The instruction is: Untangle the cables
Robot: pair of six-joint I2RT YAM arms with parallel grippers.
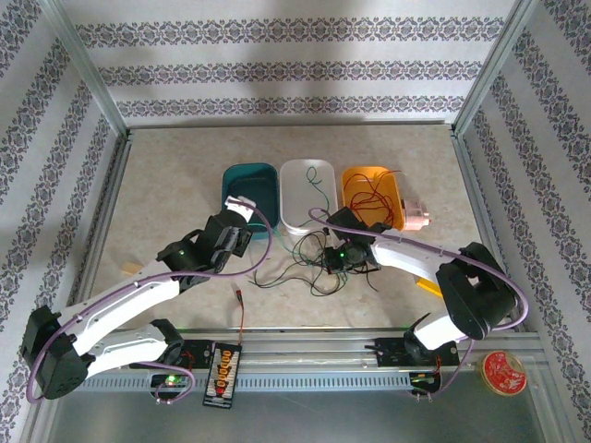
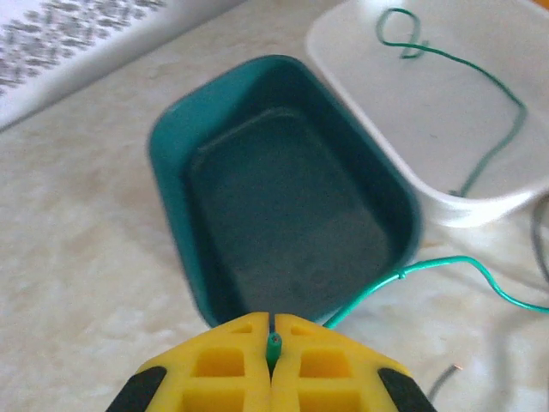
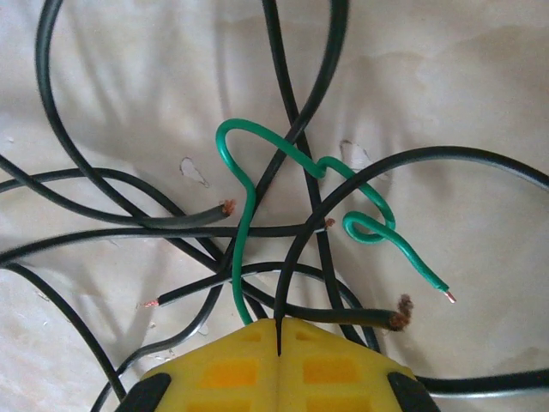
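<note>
Now left hand (image 2: 273,343) nips green cable (image 2: 446,262), right hand (image 3: 279,330) black cable (image 3: 280,296)

The left arm (image 1: 129,300) rises from its base, on the near side and well left of the white bin (image 1: 300,210), and reaches diagonally toward that bin with the wrist raised above the elbow. The left gripper (image 1: 242,207) ends just left of the white bin, tilted downward. Its yellow fingers (image 2: 214,365) meet without a gap and pinch a green cable (image 2: 369,296) at their tips. The right arm (image 1: 416,251) rises from its base, near and right of the bin, folds at a high elbow, and reaches back leftward. The right gripper (image 1: 334,260) points down just in front of the bin's near edge, its yellow fingers (image 3: 343,369) pressed together on a black cable (image 3: 429,153).
</note>
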